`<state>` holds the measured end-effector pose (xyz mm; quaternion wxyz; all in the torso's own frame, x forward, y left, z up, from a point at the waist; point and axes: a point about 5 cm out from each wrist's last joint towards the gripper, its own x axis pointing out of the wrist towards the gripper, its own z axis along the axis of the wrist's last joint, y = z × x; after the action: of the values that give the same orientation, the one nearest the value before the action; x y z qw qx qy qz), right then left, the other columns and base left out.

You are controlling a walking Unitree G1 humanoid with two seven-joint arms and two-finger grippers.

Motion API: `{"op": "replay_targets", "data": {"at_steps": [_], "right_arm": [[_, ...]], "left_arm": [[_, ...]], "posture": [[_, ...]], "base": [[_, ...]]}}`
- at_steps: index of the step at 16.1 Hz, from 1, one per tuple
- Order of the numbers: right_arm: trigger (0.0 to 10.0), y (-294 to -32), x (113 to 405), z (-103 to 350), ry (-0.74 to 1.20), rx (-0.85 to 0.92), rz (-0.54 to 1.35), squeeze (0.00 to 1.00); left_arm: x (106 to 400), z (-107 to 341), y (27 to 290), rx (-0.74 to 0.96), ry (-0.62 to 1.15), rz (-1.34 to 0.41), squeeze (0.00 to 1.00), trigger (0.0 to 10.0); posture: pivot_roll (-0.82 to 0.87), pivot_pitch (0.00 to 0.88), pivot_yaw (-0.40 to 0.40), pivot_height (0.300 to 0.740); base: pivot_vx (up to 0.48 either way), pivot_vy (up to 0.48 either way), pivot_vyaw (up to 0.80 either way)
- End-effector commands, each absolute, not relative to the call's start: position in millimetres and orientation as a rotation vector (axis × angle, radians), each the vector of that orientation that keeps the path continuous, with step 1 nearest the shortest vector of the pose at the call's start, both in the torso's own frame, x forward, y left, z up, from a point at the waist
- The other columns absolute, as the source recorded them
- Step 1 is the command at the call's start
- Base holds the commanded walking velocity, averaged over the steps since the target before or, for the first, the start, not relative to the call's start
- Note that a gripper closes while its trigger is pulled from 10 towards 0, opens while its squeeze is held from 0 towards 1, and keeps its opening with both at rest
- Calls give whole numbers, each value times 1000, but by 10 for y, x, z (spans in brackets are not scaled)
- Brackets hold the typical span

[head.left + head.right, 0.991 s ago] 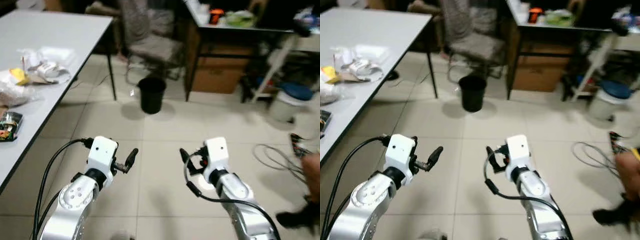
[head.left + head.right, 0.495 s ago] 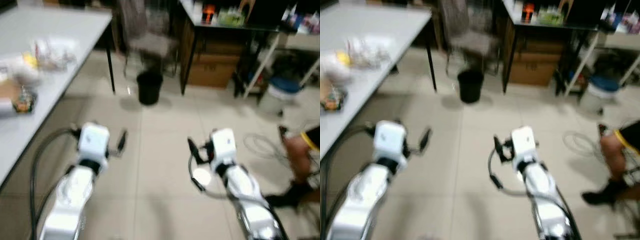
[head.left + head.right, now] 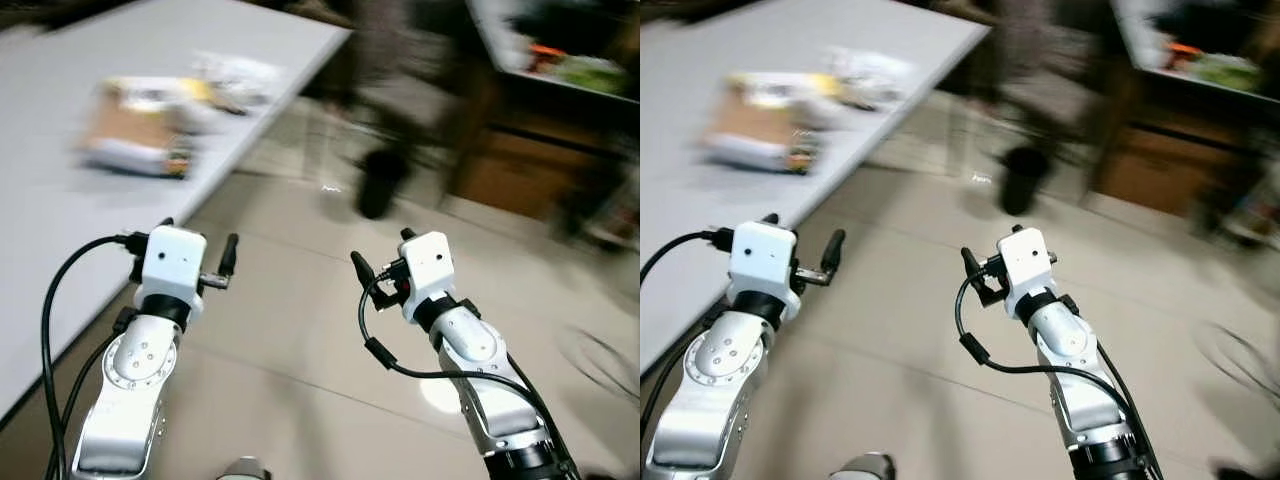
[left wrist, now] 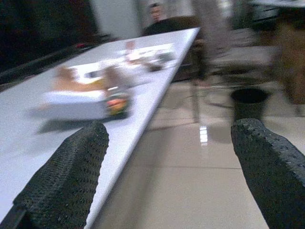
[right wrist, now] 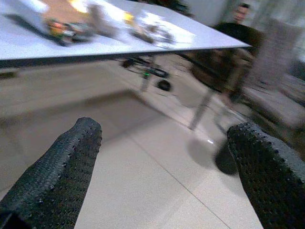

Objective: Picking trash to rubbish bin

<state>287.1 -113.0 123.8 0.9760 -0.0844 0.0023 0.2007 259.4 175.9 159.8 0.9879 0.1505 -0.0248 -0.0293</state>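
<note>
A blurred pile of trash (image 3: pixel 150 125), with wrappers, a brown packet and white plastic, lies on the white table (image 3: pixel 60 220) at my left. The black rubbish bin (image 3: pixel 376 186) stands on the tiled floor beyond the table's far corner. It also appears as the bin (image 4: pixel 249 101) in the left wrist view. My left gripper (image 3: pixel 224 264) hangs open in the air beside the table edge, holding nothing. My right gripper (image 3: pixel 380 256) is open over the floor, also with nothing in it. Both are well short of the trash and the bin.
A chair (image 3: pixel 400 60) and a dark desk (image 3: pixel 540 90) with a cardboard box below stand behind the bin, all blurred. A person (image 4: pixel 155 16) sits at the table's far end. Tiled floor (image 3: pixel 300 340) lies open between me and the bin.
The camera has swung left, so the table and trash now take up more of the picture and the bin sits farther right of the middle. Both arms stay raised with grippers open.
</note>
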Motion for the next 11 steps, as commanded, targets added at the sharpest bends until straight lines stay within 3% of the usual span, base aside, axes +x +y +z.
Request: {"op": "replay_targets", "data": {"at_steps": [1, 8, 11], "right_arm": [[10000, -1194, 2903, 1285, -12, -182, 393, 0], [10000, -1254, 2936, 1301, -22, -182, 368, 0], [10000, -1282, 2932, 1285, -16, -167, 357, 0]], "left_arm": [[2606, 1680, 1711, 291, -78, -61, 0, 10000], [2642, 1715, 1725, 292, -77, -61, 0, 10000], [2644, 1695, 1733, 292, -70, -69, 0, 10000]], "posture": [[27, 43, -91, 740], [23, 28, -87, 740], [21, 18, -83, 740]], "base": [[0, 0, 800], [328, 0, 768], [345, 0, 0]]}}
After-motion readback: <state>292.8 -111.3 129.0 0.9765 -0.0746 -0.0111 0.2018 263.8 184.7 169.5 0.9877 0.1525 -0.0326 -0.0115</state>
